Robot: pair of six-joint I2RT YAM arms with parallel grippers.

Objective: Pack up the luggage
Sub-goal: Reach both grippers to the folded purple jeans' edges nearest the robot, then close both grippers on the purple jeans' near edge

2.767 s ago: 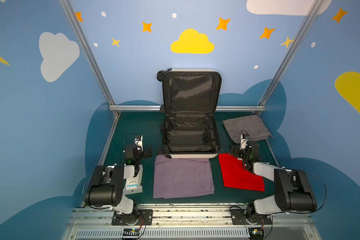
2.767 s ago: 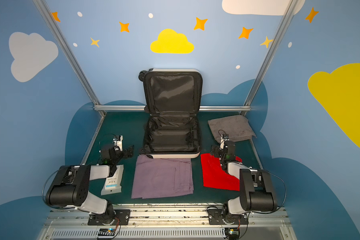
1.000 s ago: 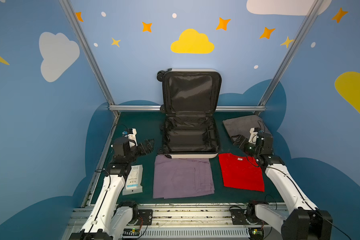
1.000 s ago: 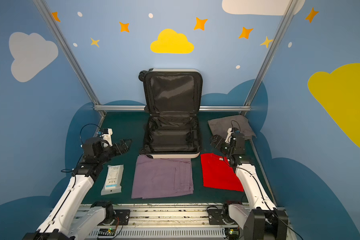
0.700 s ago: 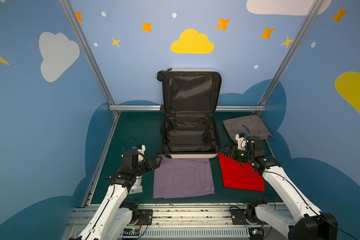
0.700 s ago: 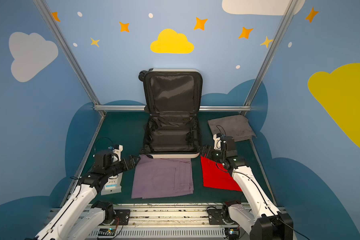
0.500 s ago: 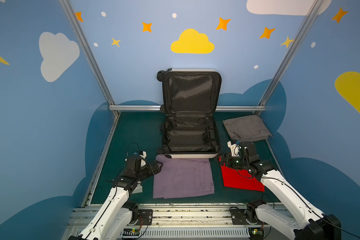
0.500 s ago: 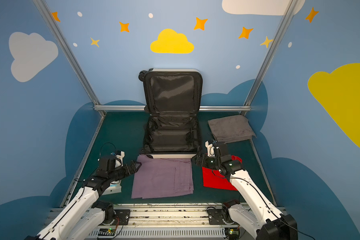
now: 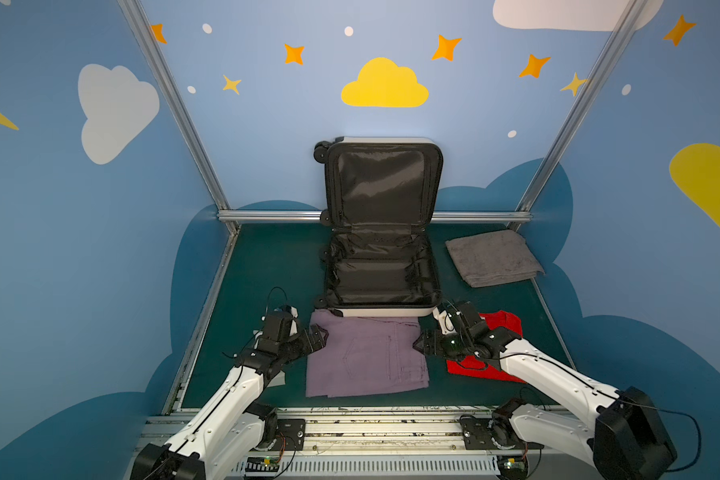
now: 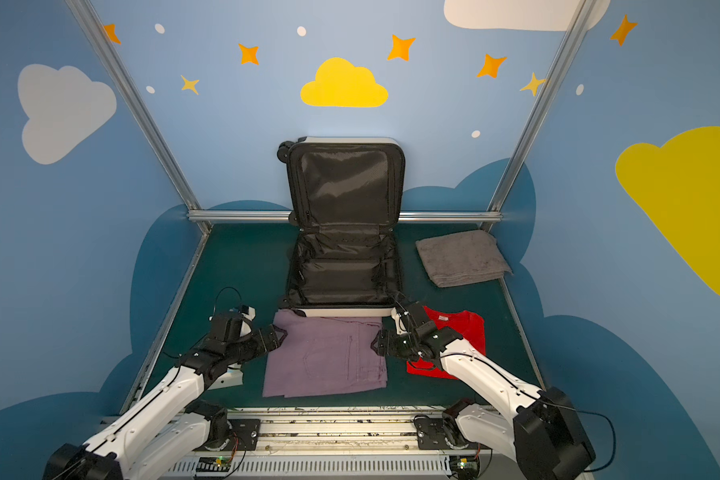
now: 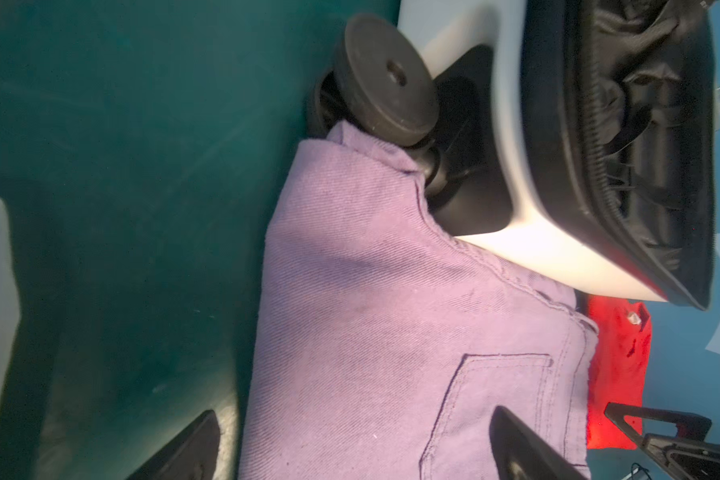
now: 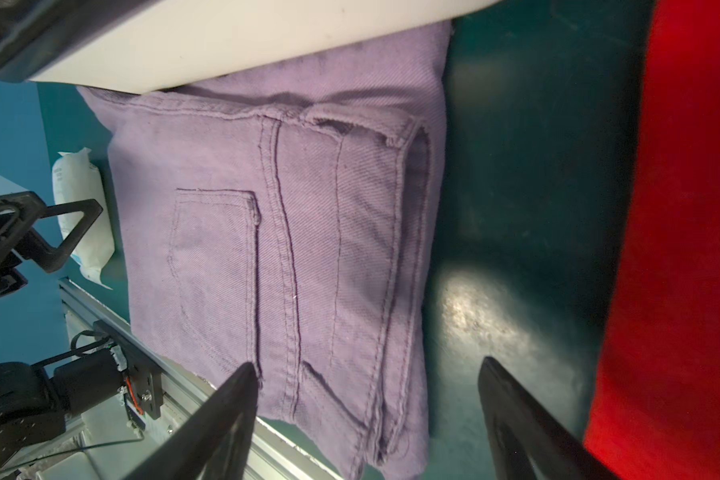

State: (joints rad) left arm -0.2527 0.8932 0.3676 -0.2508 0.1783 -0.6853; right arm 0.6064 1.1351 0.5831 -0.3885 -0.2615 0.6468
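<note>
The luggage lies open at the middle back, its black-lined lid upright against the wall. Folded purple trousers lie on the mat right in front of it, their far edge tucked under its white shell and wheel. My left gripper stands open, straddling the trousers' left edge. My right gripper is open too, low over the trousers' right folded edge. Neither holds anything.
A red shirt lies right of the trousers, partly under my right arm. A folded grey towel sits at the back right. A white wipes pack lies under my left arm. Metal rails border the green mat.
Both arms swung inward and down to the trousers' two sides: the left from the far-left mat, the right from near the grey towel across the red shirt.
</note>
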